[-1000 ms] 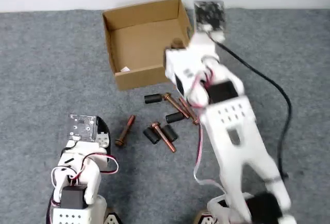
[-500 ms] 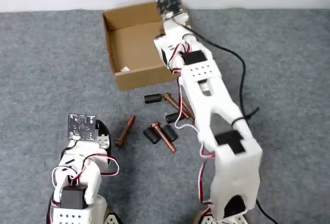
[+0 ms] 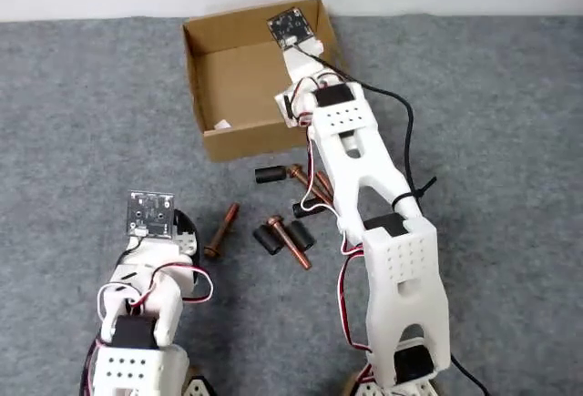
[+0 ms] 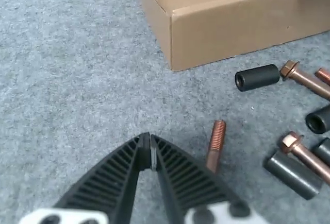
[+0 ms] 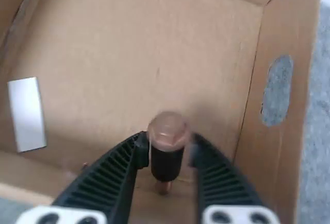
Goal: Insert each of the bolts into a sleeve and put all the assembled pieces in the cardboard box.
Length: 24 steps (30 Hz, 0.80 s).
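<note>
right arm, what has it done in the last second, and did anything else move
The right arm swung left from beside the cardboard box to over it; the right gripper is now inside it, a sleeved bolt at its tip. The left gripper barely shifted; loose bolts and sleeves stayed put.

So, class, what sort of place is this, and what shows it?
Likely a robotics lab bench: a small left arm and right arm on a grey mat, with loose bolts, sleeves and a cardboard box set out for assembly.
</note>
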Motion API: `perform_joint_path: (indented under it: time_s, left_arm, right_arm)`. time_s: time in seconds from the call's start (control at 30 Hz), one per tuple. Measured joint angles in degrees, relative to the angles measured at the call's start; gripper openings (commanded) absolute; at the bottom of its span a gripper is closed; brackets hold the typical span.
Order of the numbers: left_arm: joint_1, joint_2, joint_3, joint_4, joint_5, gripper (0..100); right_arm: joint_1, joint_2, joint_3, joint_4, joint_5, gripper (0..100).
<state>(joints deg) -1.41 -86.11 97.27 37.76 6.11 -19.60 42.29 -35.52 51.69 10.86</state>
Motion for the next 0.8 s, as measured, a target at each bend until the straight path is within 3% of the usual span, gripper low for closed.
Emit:
perform_joint_path:
  time_s: [0.27,0.6,0.8]
  left_arm:
    - [-1.8,0.4,0.0,-0.7,0.0,0]
    - [-2.3,0.4,0.0,-0.7,0.0,0]
    - [-2.5,0.4,0.0,-0.7,0.0,0]
  right_arm:
    - [0.1,0.0,-13.6,12.7,-2.6,0.2]
    - [-3.3,0.0,-28.7,34.0,-2.2,0.8]
    - [-6.2,0.0,-30.4,47.9,7.0,0.8]
